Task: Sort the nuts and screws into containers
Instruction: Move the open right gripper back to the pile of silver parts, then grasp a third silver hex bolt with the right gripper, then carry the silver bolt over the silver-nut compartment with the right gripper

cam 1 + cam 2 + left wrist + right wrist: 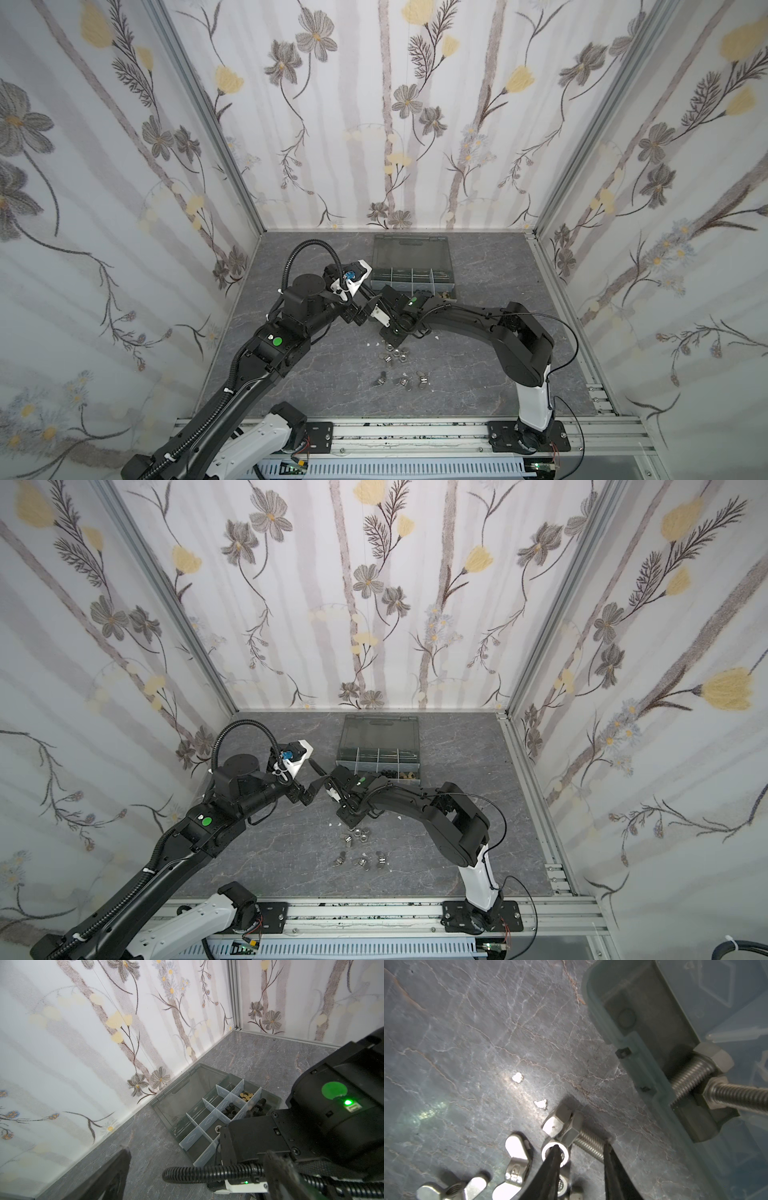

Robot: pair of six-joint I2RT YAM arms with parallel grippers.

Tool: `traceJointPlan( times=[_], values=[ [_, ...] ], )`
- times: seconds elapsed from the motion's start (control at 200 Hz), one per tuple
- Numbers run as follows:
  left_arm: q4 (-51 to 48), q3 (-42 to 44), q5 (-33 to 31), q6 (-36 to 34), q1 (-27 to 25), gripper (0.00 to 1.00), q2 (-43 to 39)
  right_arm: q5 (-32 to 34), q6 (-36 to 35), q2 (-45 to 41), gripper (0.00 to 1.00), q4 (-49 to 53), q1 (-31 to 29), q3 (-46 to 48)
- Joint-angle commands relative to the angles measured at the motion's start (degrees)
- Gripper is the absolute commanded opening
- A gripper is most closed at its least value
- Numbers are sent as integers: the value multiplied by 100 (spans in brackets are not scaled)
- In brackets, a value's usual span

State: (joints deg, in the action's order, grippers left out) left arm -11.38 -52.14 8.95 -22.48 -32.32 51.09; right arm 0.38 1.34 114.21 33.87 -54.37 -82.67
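Observation:
Loose silver screws and nuts (394, 354) lie on the grey table in front of the organizer case (442, 286), whose containers (207, 1124) stand uncovered. My right gripper (581, 1145) points down over this pile, open, gripping nothing. One of its fingertips (555, 1153) covers a silver hex nut (548, 1150); the other stands beside the thread of a silver screw (588, 1145). Wing nuts (517, 1159) lie close by. Two silver screws (691, 1072) rest in a corner compartment. My left gripper (197, 1167) hovers open and empty by the case's front left corner (365, 307).
The smoky lid (409, 251) lies flat against the back wall. Brass nuts (246, 1096) and black parts (228, 1109) fill other compartments. More wing nuts (402, 381) sit nearer the front rail. White specks (517, 1077) dot the table. The two wrists are close together.

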Motion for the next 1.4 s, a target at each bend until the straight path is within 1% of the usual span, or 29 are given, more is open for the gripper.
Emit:
traceJointPlan(
  times=[0.0,0.15,0.28,0.485,0.55,0.664,0.784,0.984,1.224,1.399],
  values=[
    [94,12,-42,-6,0,100,-24,43,-341,89,36,-21,-4,-73],
    [81,-7,-51,-46,-3,100,-4,-38,-593,252,38,23,5,-158],
    [65,-6,-68,-36,-3,100,-19,-144,-669,372,41,33,1,-238],
    [21,-7,-118,-29,2,100,-51,-179,-696,459,40,65,5,-232],
    [26,-7,-100,-20,-3,100,-38,-178,-696,500,37,74,14,-232],
    [48,-16,-78,-11,-5,100,-22,-187,-671,580,27,102,23,-242],
    [38,-32,-95,-43,-3,100,-33,-170,-636,583,20,105,23,-193],
    [46,-16,-51,-20,-12,100,-22,-100,-538,352,12,91,64,-66],
    [83,-1,-16,-19,-11,100,-36,-110,-285,-117,10,112,229,6],
    [117,28,17,-11,-7,100,-30,-52,-131,-359,9,224,398,-221]
  ],
)
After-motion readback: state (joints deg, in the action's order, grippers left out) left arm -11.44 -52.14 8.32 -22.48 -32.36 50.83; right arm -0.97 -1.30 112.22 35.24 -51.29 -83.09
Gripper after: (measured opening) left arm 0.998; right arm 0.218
